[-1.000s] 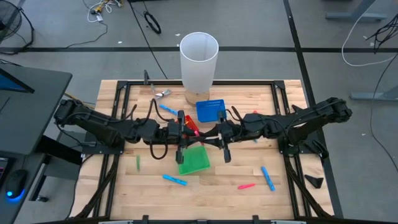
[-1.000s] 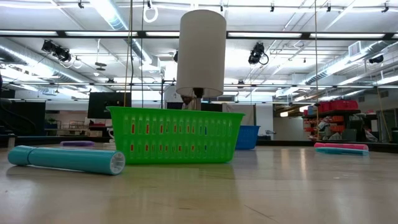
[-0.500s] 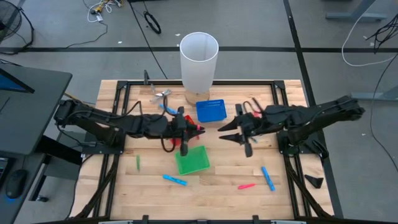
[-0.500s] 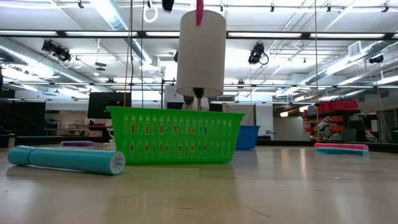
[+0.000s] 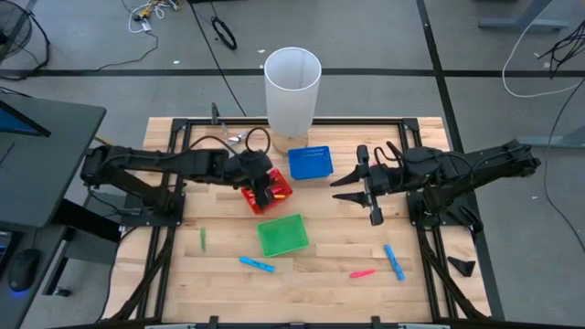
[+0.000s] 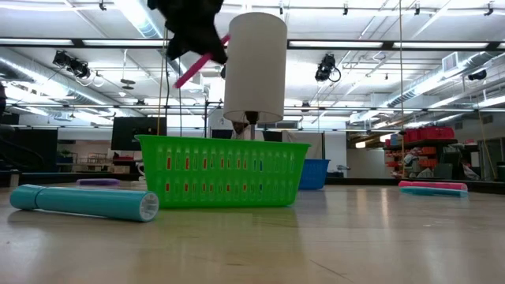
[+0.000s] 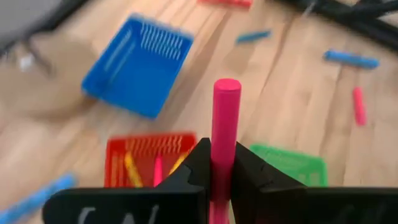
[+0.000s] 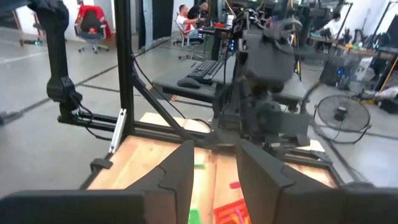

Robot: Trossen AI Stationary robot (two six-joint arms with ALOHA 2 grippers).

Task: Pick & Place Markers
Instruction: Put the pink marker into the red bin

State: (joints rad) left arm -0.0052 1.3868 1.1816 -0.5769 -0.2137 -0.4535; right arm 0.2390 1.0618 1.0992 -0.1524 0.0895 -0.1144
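Fingers: my left gripper (image 7: pixel 214 171) pinches a pink marker (image 7: pixel 224 134), above the red basket (image 5: pixel 266 189).
Marker axis: tilted, longer free end down.
Right gripper (image 5: pixel 366 192): parted, empty, mid-table.
Room: green basket (image 5: pixel 281 235) just beside; blue basket (image 5: pixel 308 162) near.

A pink marker (image 7: pixel 225 134) stands pinched above the red basket (image 5: pixel 267 190), which already holds yellow and pink ones (count unclear). Others lie flat around the green basket (image 5: pixel 281 235): green (image 5: pixel 202 238), blue (image 5: pixel 257 264), pink (image 5: pixel 362 272), blue (image 5: pixel 393 261).
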